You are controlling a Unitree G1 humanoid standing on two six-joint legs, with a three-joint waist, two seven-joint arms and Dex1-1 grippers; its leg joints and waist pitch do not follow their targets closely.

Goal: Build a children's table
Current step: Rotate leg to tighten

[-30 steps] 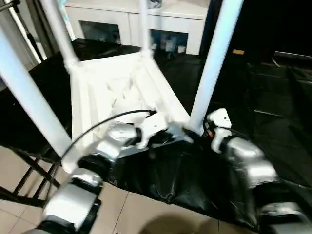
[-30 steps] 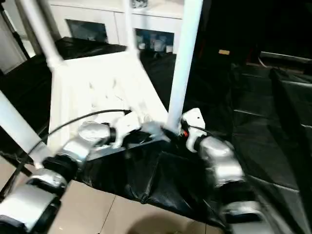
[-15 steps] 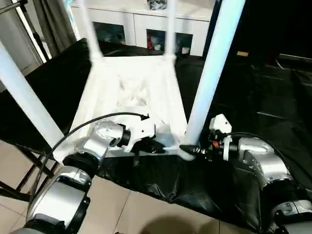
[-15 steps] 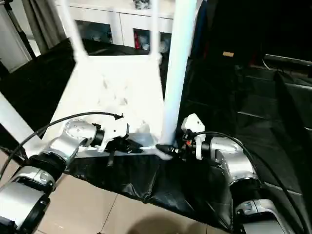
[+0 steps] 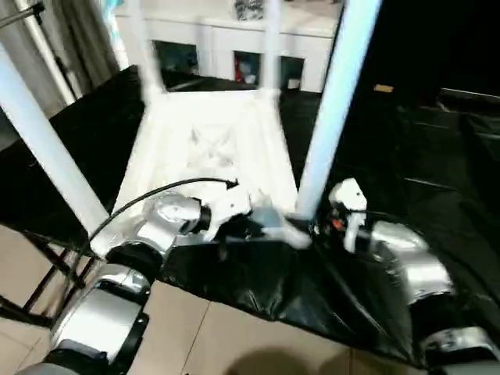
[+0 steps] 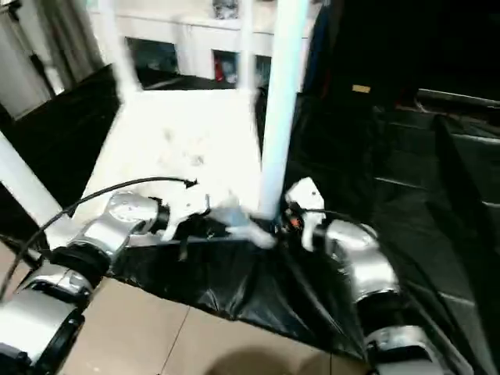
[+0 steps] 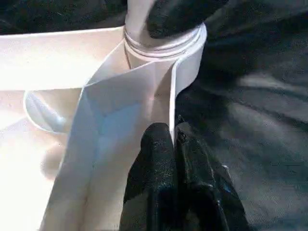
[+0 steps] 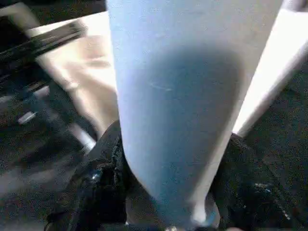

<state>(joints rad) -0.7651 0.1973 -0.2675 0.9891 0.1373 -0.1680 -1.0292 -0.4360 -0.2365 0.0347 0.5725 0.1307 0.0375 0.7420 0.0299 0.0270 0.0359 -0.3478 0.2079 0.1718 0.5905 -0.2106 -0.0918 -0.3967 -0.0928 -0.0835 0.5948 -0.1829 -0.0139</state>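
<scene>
Since the earlier frame, right gripper (image 8: 166, 192) has narrowed its fingers around the base of the near right leg (image 5: 332, 117), one finger on each side, though a firm clamp cannot be confirmed. Left gripper (image 7: 172, 139) is pinched tight on the rim of the upturned table top (image 5: 211, 148), which lies on the black-draped bench (image 5: 437, 164) with its legs standing up. Judged step: seating this last leg in its corner socket (image 7: 163, 45); next calls for a firm grasp and a downward press or twist while the left braces the top.

Children's table (image 5: 207, 148) upside down on black-covered bench (image 5: 70, 141), left of centre, legs up. Cabinet (image 5: 234, 47) behind at 12. Left gripper (image 7: 174, 139) on near rim at 6; right gripper (image 8: 168, 192) around near-right leg (image 5: 332, 109), 4 o'clock.
</scene>
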